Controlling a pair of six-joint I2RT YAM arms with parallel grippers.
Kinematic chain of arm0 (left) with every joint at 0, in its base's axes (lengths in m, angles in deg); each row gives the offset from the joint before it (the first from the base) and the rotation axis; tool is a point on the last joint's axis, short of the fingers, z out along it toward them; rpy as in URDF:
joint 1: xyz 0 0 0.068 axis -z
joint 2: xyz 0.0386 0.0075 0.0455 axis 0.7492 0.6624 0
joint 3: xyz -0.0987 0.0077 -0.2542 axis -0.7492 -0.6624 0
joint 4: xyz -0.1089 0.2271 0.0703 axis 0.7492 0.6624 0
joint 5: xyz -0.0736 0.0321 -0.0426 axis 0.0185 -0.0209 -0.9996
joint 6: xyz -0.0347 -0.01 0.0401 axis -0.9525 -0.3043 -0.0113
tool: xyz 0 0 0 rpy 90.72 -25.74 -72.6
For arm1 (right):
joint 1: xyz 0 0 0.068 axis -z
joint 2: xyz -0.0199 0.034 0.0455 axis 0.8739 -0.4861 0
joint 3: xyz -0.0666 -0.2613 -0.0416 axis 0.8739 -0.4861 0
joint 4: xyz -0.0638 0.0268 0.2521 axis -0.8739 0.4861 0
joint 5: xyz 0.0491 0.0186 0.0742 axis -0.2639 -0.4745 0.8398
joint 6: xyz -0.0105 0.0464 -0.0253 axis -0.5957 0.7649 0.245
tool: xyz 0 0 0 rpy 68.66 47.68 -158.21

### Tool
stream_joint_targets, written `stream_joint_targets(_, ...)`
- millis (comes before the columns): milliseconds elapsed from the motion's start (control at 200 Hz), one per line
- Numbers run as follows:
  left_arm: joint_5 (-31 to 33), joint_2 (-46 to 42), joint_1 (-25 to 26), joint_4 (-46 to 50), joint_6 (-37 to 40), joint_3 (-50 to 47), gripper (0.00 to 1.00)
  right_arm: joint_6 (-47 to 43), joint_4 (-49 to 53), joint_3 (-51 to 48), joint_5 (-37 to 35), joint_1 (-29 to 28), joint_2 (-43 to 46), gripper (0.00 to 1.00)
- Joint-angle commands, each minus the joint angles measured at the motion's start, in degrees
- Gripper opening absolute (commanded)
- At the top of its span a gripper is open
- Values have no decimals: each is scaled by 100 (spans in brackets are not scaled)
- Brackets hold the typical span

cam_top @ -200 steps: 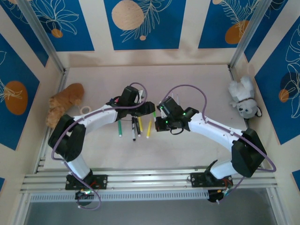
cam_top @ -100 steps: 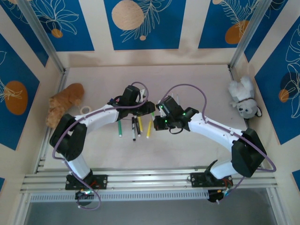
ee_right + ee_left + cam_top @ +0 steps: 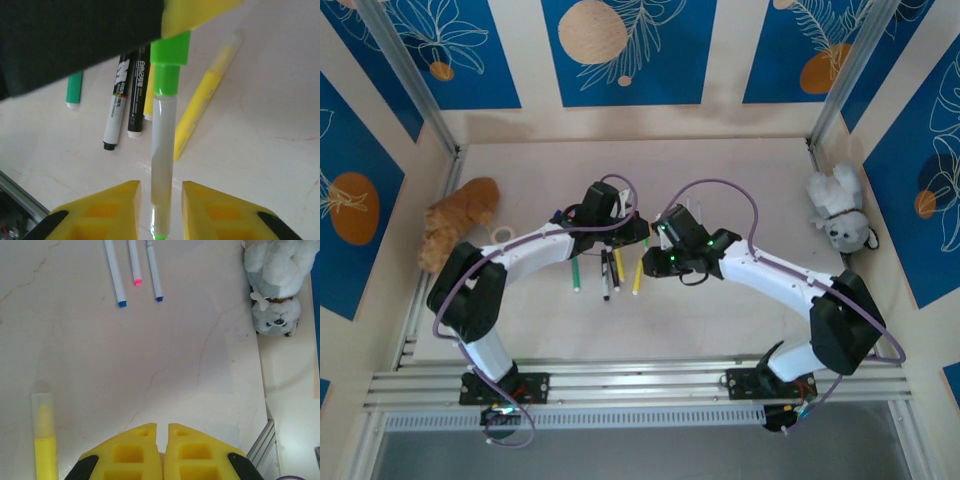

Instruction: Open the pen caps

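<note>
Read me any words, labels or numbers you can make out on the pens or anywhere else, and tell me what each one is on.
Black pen: white characters along the barrel, too blurred to read.
White pen with a black tip: large white letters on its black part and a small colored stripe, also too blurred to read.
Nothing legible elsewhere.
</note>
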State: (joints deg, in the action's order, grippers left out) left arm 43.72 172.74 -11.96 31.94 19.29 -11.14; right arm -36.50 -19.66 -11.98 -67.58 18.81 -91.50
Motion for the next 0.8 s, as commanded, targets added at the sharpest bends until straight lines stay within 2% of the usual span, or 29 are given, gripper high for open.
stream_joint_targets(0, -92, 130, 91, 6, 7, 141, 0, 25, -169, 9, 134, 37, -86, 33)
stream_joint_targets(295, -93, 122, 121, -1, -32, 145, 0, 6, -240, 133, 142, 97, -380, 32)
stream_joint_targets(390, -107, 104, 124, 0, -32, 155, 0, 24, -296, 144, 166, 106, -423, 20)
stream_joint_targets(440, -111, 95, 120, 2, -32, 154, 0, 44, -336, 127, 173, 106, -416, 1)
stream_joint_targets(545, -126, 79, 126, 39, -32, 179, 0, 23, -487, -30, 149, 138, -267, 0)
stream_joint_targets(595, -117, 54, 121, 30, -36, 163, 10, 19, -603, -134, 231, 208, -162, 0)
stream_joint_targets(670, -114, 27, 124, 47, -23, 154, 11, -2, -672, -226, 335, 286, -60, 0)
stream_joint_targets(796, -157, 40, 160, 20, -24, 139, 23, -80, -633, -195, 361, 308, -71, 0)
